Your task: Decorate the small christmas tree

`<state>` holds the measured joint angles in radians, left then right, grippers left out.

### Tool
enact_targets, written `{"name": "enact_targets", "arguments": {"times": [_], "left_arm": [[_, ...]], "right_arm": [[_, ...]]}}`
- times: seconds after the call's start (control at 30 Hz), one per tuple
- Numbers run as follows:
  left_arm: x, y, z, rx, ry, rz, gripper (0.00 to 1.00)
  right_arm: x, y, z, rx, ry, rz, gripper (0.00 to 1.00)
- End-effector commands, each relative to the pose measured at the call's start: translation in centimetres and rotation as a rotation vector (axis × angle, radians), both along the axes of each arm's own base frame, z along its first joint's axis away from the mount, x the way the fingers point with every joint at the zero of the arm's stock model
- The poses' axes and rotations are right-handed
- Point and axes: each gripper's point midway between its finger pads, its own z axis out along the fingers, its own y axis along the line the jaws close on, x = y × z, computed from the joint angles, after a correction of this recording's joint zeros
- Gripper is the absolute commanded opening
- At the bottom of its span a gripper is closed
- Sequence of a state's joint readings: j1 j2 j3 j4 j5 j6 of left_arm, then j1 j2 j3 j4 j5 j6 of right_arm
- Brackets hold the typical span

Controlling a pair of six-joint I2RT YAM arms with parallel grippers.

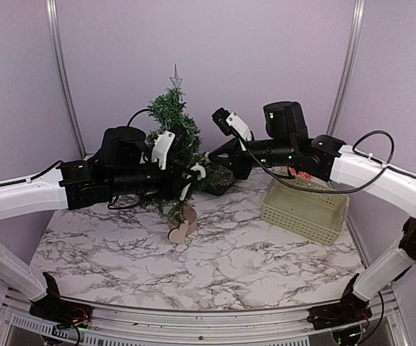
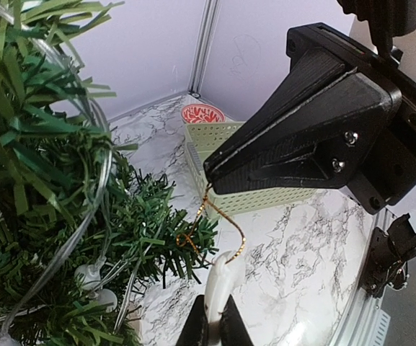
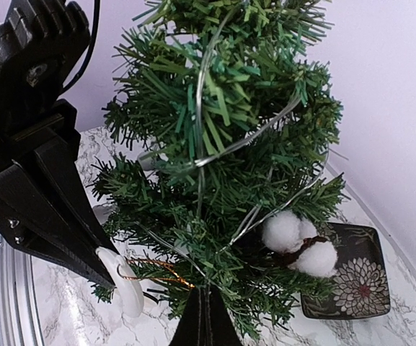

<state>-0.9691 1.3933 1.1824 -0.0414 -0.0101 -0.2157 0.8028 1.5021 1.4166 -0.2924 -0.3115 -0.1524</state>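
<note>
1. The tree (image 1: 173,133) is seen standing on the marbled table (image 1: 229,267), left of centre and towards the back, on a pale wooden base (image 1: 184,229); the gripper tips are met at its lower right side
2. Its branches are formed of flat, bristly dark-green strips, and a thin outline star (image 1: 176,76) is fixed at the top
3. A clear, glossy wire (image 3: 251,133) is wound loosely among the branches, and small white bulbs are seen on it from the left wrist
4. Two soft white cotton (image 3: 298,241) puffs are lodged in the lower branches on the side towards the dish
5. The left gripper (image 3: 107,265), a black wedge, is clenched on a smooth, white, curved ornament (image 3: 127,288), which is pinched at one end beside the lowest branches
6. A thin, twisted gold cord (image 2: 192,239) is looped from the ornament, and its upper end is gripped by the right gripper (image 2: 211,179), whose matt black jaws are pressed together at the tip
7. The cord is strung between the two grippers just beside the branch tips; whether it is touched by the needles cannot be told
8. A square dark dish (image 3: 352,281) with a pale flower pattern is set on the table close behind the tree
9. A pale green basket (image 1: 305,216), rectangular with slotted plastic walls, is placed to the right of the tree, well apart from it, and a round red-and-white piece (image 2: 202,114) is seen at its far end
</note>
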Motion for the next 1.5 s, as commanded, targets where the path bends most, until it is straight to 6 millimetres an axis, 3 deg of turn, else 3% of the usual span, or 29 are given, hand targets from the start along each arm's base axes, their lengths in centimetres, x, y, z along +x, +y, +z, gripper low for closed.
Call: {"name": "enact_targets", "arguments": {"times": [0.0, 0.53, 0.8, 1.47], "left_arm": [[0.4, 0.1, -0.4, 0.043, -0.005, 0.002, 0.0], [0.5, -0.7, -2.9, 0.12, 0.033, -0.029, 0.0], [1.2, -0.6, -2.8, 0.129, 0.024, 0.001, 0.0], [0.6, -1.5, -3.3, 0.163, 0.037, -0.056, 0.0]], "right_arm": [[0.4, -0.1, 1.9, 0.027, -0.032, -0.014, 0.0], [-0.3, -1.7, -1.3, -0.048, 0.005, -0.041, 0.0], [0.2, -1.8, -2.3, -0.074, 0.012, -0.064, 0.0], [0.4, -2.2, -4.2, -0.126, 0.029, -0.082, 0.0]]}}
